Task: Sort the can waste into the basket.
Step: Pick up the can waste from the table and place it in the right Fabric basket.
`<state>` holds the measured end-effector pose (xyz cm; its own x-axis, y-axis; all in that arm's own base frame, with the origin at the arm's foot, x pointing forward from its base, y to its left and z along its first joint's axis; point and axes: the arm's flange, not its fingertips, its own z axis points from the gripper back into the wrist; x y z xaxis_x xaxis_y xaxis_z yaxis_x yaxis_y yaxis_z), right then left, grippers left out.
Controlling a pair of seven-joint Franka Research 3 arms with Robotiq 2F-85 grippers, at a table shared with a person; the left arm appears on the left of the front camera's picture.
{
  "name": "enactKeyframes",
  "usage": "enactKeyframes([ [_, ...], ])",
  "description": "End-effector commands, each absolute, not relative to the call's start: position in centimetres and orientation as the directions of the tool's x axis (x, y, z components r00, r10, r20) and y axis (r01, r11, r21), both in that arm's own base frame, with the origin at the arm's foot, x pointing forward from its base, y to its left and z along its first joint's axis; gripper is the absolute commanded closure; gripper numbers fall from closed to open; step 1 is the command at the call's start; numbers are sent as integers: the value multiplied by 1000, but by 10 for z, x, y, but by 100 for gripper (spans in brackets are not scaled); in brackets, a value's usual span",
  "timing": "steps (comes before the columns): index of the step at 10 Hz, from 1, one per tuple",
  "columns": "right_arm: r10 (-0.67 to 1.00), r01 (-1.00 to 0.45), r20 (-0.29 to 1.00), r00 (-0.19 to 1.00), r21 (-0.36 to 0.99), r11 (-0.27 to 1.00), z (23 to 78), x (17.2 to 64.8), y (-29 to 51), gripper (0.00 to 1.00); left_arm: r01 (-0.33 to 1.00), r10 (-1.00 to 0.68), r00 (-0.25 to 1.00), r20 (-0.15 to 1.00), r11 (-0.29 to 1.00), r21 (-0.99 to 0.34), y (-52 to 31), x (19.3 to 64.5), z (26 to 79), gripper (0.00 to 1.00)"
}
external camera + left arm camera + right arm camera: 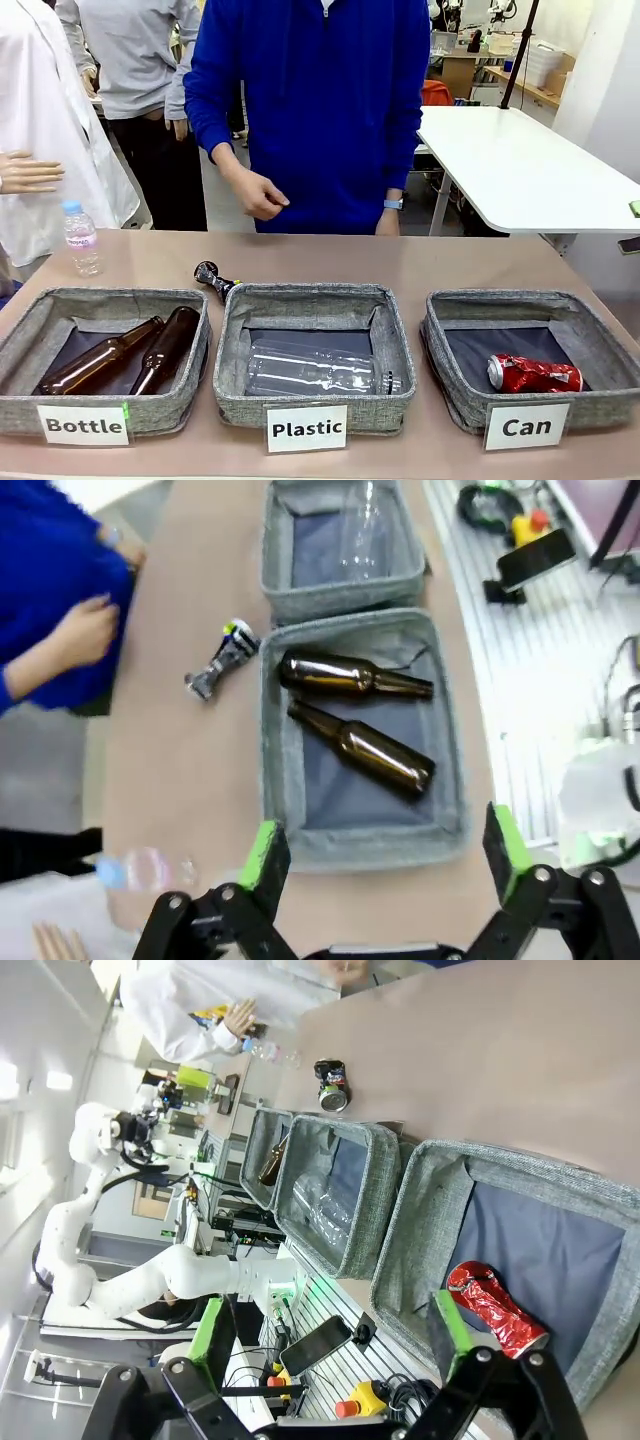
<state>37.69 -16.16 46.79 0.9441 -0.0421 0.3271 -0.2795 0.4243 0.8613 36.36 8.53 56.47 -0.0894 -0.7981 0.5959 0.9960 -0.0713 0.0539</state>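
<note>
Lying inside the Can basket [600, 345] is the crushed red can [534, 374]; the dark crushed can [213, 278] rests on the table [450, 262] behind the Plastic basket [240, 398]. The left gripper [385, 845] and the right gripper [330, 1332] are spread wide, empty.

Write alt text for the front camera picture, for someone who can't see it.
A crushed red can lies in the right-hand grey basket labelled Can, while a dark crushed can sits on the table behind the Bottle basket and Plastic basket. A person in blue stands across the table.
</note>
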Motion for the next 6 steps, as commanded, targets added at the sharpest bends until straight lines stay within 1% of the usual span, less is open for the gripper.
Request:
enactKeyframes([
  [1, -29, -297, 341, 940, 855, 424, 469, 375, -162, 0, 994, -865, -111, 489, -108, 35, 31, 427, 555, 0],
  [2, -29, -297, 341, 940, 855, 424, 469, 375, -162, 0, 993, -892, -119, 436, -112, 41, -8, 451, 547, 0],
  [3, -29, -297, 341, 940, 855, 424, 469, 375, -162, 0, 987, -914, -151, 377, -157, 14, -43, 474, 537, 0],
  [5, -29, -297, 341, 940, 855, 424, 469, 375, -162, 0, 967, -916, -243, 318, -256, 1, -109, 523, 513, 0],
  [6, -29, -297, 341, 940, 855, 424, 469, 375, -162, 0, 954, -911, -293, 289, -299, 27, -131, 542, 500, 0],
])
